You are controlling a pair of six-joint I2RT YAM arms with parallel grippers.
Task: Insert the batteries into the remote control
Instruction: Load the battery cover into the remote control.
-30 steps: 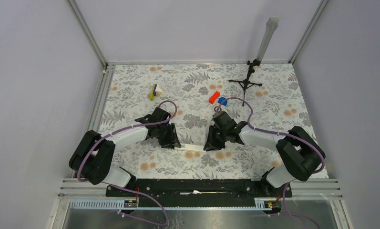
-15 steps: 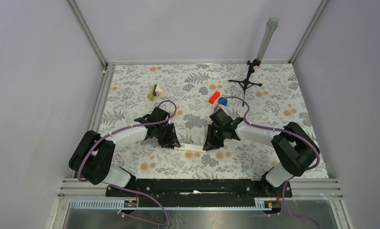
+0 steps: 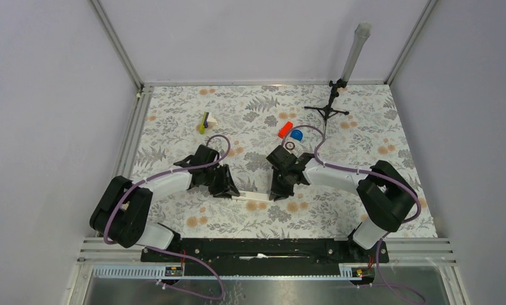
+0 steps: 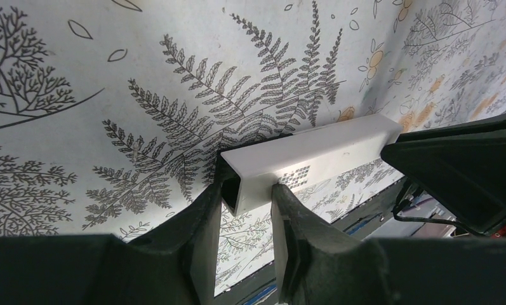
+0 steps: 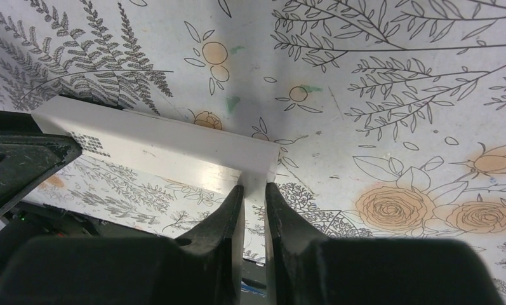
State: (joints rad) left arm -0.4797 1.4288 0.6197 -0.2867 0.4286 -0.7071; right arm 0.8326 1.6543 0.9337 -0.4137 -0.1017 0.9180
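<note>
The remote control [image 3: 253, 197] is a slim white bar lying on the floral mat between my two arms. My left gripper [image 3: 230, 192] is shut on its left end; in the left wrist view that end [image 4: 256, 178] sits pinched between the fingertips of the gripper [image 4: 247, 194]. My right gripper [image 3: 276, 193] is shut on the other end, where the bar [image 5: 155, 136] runs off to the left and its corner sits between the narrow jaws of the gripper [image 5: 254, 190]. Tiny blue and yellow-green sticks [image 3: 204, 121] lie at the back left, too small to tell whether they are the batteries.
A red block [image 3: 285, 129] and a blue half-round piece [image 3: 296, 134] lie just behind the right arm. A black tripod [image 3: 327, 112] with a grey tube stands at the back right. Metal frame rails border the mat on the left and at the near edge.
The right wrist has shifted left along the bar and its jaws have narrowed a little. The left gripper keeps its hold and has barely moved.
</note>
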